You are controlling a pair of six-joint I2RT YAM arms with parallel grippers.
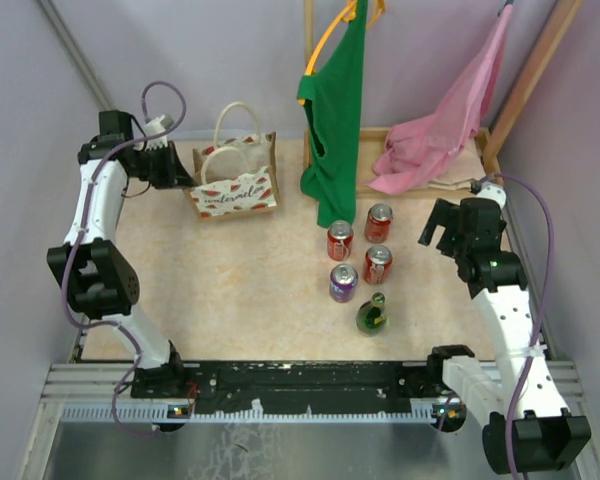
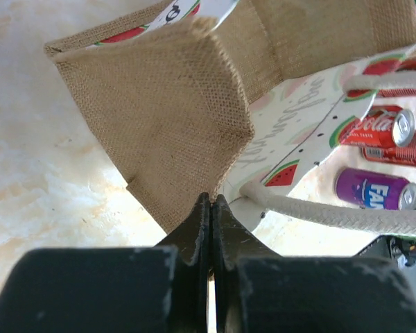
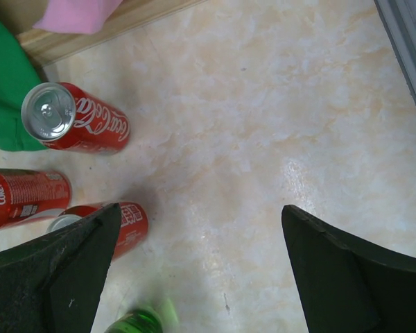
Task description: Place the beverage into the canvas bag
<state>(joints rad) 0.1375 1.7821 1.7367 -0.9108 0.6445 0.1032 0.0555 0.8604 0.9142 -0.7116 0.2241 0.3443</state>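
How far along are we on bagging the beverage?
Done: nothing bagged; three red cans, purple can and green bottle stand on the table. In hand: left gripper shut on the canvas bag's side panel; right gripper open, empty, near the cans. Left: grasp, carry, drop in.

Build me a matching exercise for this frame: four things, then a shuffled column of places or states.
1 cream canvas tote bag, watermelon print
2 purple soda can
3 green glass bottle
4 right gripper

a open, over bare tabletop
b nearest the arm bases
c far left, standing
d next to the bottle, on its left

Pairs: 1-c, 2-d, 3-b, 4-a
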